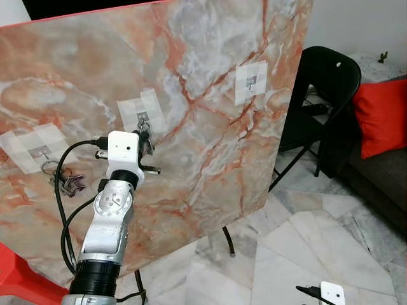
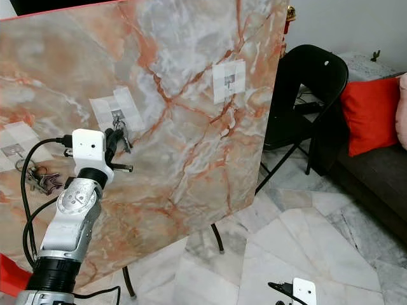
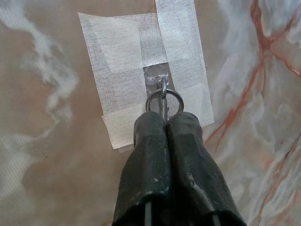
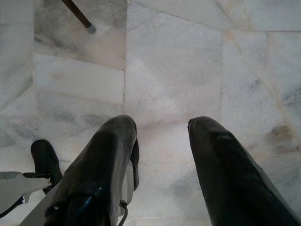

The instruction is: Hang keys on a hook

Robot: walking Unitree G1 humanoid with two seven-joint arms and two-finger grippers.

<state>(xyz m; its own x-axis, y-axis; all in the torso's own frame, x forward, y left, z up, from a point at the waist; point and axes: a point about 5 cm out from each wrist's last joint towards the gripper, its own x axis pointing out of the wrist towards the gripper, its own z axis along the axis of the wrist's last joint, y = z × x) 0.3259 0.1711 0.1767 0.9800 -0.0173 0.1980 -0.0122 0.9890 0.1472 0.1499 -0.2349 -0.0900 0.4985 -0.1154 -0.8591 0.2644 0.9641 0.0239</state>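
Steel key ring [image 3: 164,101] – left end effector [image 3: 165,123] pinched – taped hook [image 3: 159,75].

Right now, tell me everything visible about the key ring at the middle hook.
The key ring is a thin silver metal loop pinched edge-up between the left gripper fingers. Its top sits at the small metal hook, which is taped with white strips to the tilted marble-pattern board. Whether it is fully over the hook is unclear.

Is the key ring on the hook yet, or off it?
On, it seems: the key ring loops around the taped middle hook, with the left tool shut on it.
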